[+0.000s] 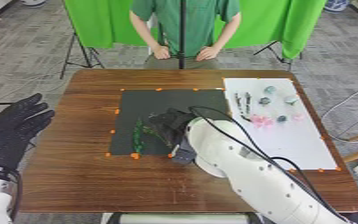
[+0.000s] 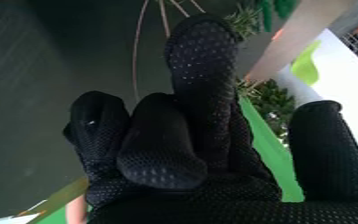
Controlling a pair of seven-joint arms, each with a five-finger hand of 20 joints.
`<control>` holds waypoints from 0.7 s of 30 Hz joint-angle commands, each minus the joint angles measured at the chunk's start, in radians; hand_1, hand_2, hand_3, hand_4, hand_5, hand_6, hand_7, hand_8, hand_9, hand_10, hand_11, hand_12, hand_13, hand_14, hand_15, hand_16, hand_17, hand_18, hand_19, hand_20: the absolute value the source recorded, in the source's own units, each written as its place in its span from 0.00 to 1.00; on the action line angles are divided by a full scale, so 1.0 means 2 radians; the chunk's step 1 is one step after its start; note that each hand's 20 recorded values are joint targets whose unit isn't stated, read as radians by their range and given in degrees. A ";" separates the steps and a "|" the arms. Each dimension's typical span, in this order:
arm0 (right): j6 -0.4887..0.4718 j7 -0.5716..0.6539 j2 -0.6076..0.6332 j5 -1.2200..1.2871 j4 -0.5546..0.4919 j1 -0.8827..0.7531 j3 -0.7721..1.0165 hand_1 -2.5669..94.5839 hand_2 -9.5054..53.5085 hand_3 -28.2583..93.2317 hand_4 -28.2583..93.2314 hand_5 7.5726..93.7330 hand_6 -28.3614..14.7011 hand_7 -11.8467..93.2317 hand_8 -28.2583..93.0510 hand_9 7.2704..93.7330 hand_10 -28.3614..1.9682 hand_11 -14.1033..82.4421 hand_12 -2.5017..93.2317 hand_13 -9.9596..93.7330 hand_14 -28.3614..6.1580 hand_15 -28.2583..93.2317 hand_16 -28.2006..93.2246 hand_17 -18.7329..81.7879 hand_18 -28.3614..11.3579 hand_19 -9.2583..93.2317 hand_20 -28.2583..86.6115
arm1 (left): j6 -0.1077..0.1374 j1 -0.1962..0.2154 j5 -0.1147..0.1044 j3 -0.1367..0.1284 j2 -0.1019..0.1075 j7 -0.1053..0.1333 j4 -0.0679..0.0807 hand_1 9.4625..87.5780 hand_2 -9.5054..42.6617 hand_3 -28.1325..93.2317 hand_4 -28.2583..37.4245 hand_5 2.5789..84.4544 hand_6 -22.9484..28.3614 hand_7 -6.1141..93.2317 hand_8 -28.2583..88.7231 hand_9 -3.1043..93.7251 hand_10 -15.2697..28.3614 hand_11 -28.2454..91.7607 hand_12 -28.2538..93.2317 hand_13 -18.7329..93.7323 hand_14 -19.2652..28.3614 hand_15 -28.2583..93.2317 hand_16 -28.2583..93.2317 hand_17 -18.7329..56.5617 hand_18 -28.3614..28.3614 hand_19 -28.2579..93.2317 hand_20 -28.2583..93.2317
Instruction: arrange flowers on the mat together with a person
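Centrally in the head view, the black-gloved right hand [image 1: 169, 123] is over a dark rectangular mat [image 1: 162, 97], beside long green leafy sprigs [image 1: 138, 136]. Pink flowers [image 1: 261, 120] and small blue-green blooms [image 1: 270, 90] lie on a white rectangular sheet [image 1: 286, 152]. The black-gloved left hand [image 1: 14, 125] is open beside the brown wooden table [image 1: 78, 175].

In the right wrist view, thin reddish stems [image 2: 138, 50] and bushy green foliage [image 2: 273, 102] appear near the right hand; it is closed, but whether it is gripping cannot be told.

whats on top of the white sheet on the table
On the white sheet lie dark stalks, pink flowers and small blue-green pieces. The robot's right arm covers part of it, so anything beneath cannot be seen.
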 commanded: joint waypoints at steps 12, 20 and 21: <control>0.009 -0.003 0.004 -0.029 -0.002 -0.006 -0.004 0.12 0.52 0.79 0.03 0.75 0.50 0.23 0.16 0.94 0.49 0.54 0.36 0.87 0.58 0.87 0.50 0.65 0.11 1.00 0.61 | 0.000 0.009 -0.003 0.002 0.002 -0.003 0.004 0.25 0.19 0.81 0.19 0.43 0.52 0.31 0.16 0.38 0.66 0.46 0.40 0.43 0.73 0.55 0.25 0.18 0.87 0.60 0.37; 0.011 -0.011 0.005 -0.024 0.000 -0.005 -0.006 0.12 0.52 0.79 0.04 0.69 0.50 0.22 0.15 0.91 0.46 0.53 0.36 0.86 0.55 0.87 0.51 0.64 0.11 1.00 0.61 | 0.001 0.008 -0.003 0.002 0.002 -0.003 0.004 0.25 0.19 0.80 0.19 0.43 0.52 0.31 0.16 0.38 0.66 0.46 0.40 0.43 0.73 0.55 0.25 0.18 0.87 0.60 0.37; 0.012 -0.011 0.005 -0.026 0.000 -0.005 -0.006 0.12 0.52 0.79 0.04 0.66 0.49 0.21 0.16 0.90 0.46 0.53 0.36 0.86 0.55 0.87 0.51 0.63 0.10 1.00 0.60 | 0.000 0.009 -0.003 0.002 0.001 -0.002 0.004 0.25 0.19 0.80 0.19 0.43 0.52 0.31 0.16 0.38 0.66 0.46 0.40 0.43 0.73 0.55 0.25 0.18 0.87 0.60 0.37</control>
